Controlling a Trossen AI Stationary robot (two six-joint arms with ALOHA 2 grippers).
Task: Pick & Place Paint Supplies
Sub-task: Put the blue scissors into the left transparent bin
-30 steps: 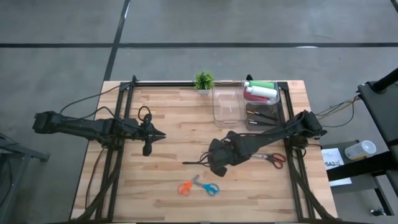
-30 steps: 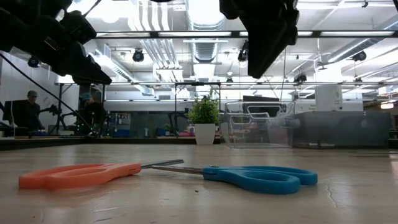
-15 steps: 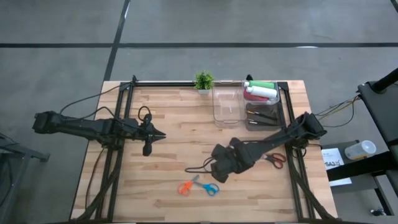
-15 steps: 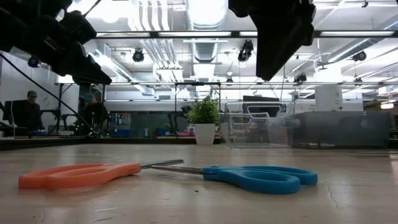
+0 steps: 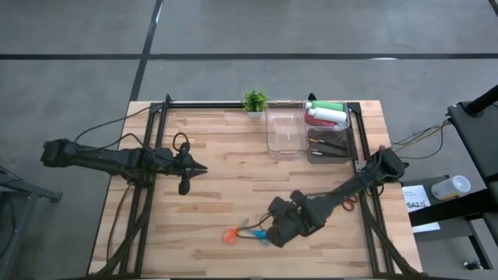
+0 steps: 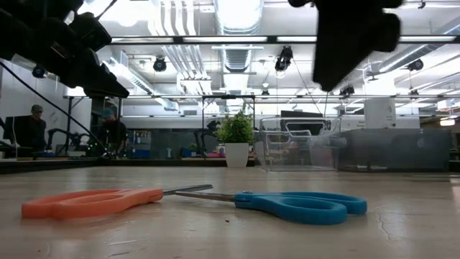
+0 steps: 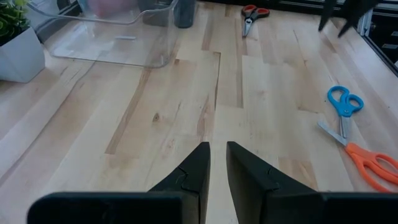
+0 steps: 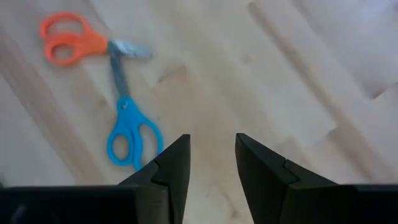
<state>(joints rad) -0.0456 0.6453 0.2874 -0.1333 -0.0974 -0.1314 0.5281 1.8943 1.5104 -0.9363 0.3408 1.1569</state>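
- The right end effector point(image 5: 274, 233) hangs over the near part of the bench point(image 5: 210, 155), at about 6 o'clock from the bench's middle – its fingers point(image 8: 171, 165) are apart and hold nothing.
- Just below it lie the blue scissors point(image 8: 129, 134) and the orange scissors point(image 8: 74, 42), blades touching; the low view shows both flat on the wood.
- The left end effector point(image 5: 201, 169) waits over the bench's 9 o'clock side, fingers nearly together with a thin gap, empty.
- The squeeze bottles point(image 5: 327, 113) – green, white and pink-red – lie in the dark bin point(image 5: 352, 132) at the 1 o'clock corner, with dark brushes point(image 5: 327, 145) in its nearer part.
- A clear bin point(image 5: 284, 132) sits touching that bin's 9 o'clock side.
- A small potted plant point(image 5: 254, 101) stands at 12 o'clock.
- Red scissors point(image 7: 252, 12) lie at 3 o'clock.
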